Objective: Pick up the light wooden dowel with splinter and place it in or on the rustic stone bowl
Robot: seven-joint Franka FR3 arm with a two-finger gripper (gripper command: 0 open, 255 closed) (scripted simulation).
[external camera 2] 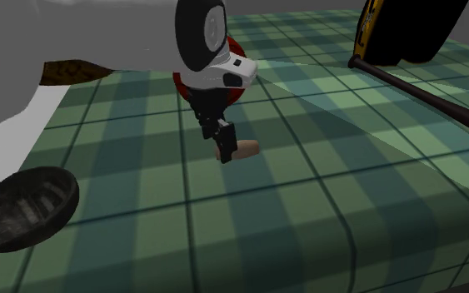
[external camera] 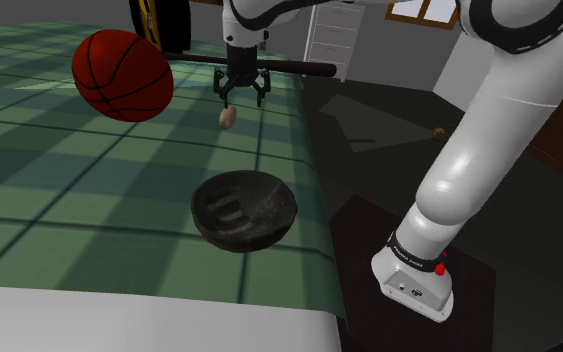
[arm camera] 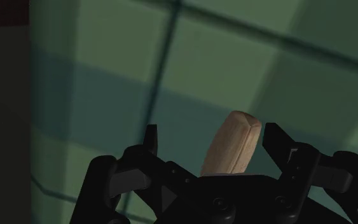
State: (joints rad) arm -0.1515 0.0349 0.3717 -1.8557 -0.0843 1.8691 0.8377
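Gripper at upper centre of shoulder view, over green plaid cloth. Fingers stand wide apart and grip nothing. Pale wooden dowel lies on the cloth between them, not clasped. Dark stone bowl sits mid-frame, well apart. Basketball at upper left.

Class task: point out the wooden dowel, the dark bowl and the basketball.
Dowel (arm camera: 233, 143), wrist view, middle of its side.
Bowl (external camera: 269, 205), shoulder view, bare inner wall.
Basketball (external camera: 121, 62), shoulder view, centre of its surface.
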